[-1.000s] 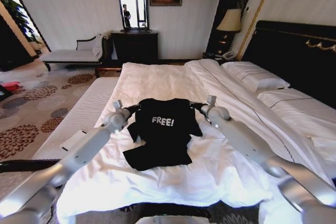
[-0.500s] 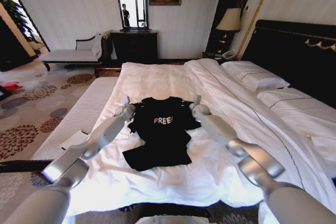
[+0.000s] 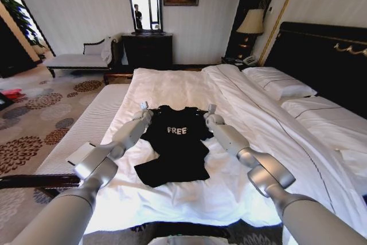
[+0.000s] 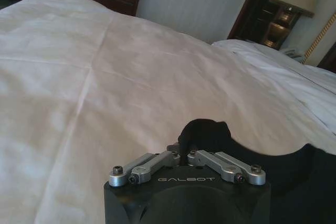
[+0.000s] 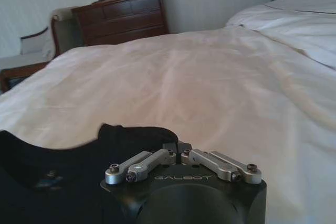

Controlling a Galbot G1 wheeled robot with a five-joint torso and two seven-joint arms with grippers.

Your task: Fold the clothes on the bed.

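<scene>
The clothes are one black T-shirt (image 3: 175, 147) with white "FREE" lettering, lying stretched lengthwise on the white duvet of the bed (image 3: 172, 84). My left gripper (image 3: 144, 112) is shut on the shirt's left shoulder. My right gripper (image 3: 210, 114) is shut on its right shoulder. Both arms reach far forward. In the left wrist view a bunch of black fabric (image 4: 205, 132) sticks out from the shut left gripper (image 4: 184, 149). In the right wrist view the right gripper (image 5: 178, 148) pinches the shirt's edge (image 5: 131, 136). The shirt's hem lies rumpled near me.
White pillows (image 3: 281, 87) and the dark headboard (image 3: 321, 55) lie to the right. A striped mattress pad (image 3: 86, 124) carrying a flat card (image 3: 80, 153) runs along the bed's left side. Behind the bed stand a dresser (image 3: 148, 50), a chaise (image 3: 80, 58) and a lamp (image 3: 250, 22).
Both arms have stretched forward, drawing the shirt's shoulders away from me up the bed. The shirt now lies longer and flatter.
</scene>
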